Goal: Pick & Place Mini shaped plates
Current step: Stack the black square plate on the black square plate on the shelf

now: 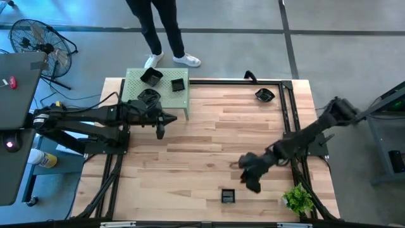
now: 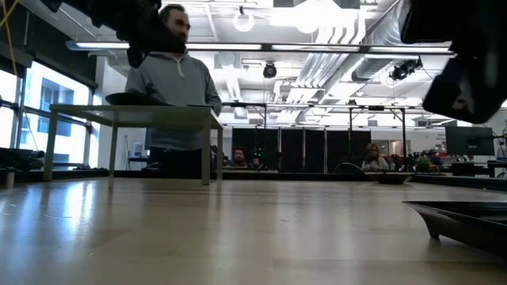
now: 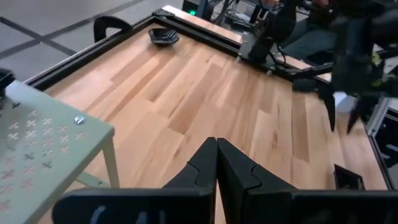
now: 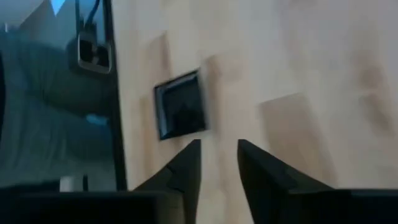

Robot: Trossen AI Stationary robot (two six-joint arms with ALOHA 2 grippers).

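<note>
1. Three mini shaped plates [image 1: 152, 76] resting on the pale green perforated stand [image 1: 136, 88] at the far left of the table [image 1: 209, 139]: one at its far edge, a square one [image 1: 178, 85] beside it, a third [image 1: 149, 95] nearer the left arm.
2. By that count, placing partly done, assuming the stand to be the drop-off; two plates left on bare wood.
3. Remaining: a rounded plate [image 1: 264, 95] at the far right corner, and a square plate [image 1: 228, 196] at the near edge, left of the small green plant [image 1: 297, 199].
4. Right gripper [image 4: 217, 163] hanging over the near right part of the table, fingers parted and empty; square plate [image 4: 181, 112] just beyond the fingertips, off to one side, not between them, not touching.
5. Left gripper [image 3: 216, 163] clenched with nothing held, hovering just in front of the stand's near edge, well apart from both loose plates.
6. Likely next: right gripper lining up over the square plate.
</note>
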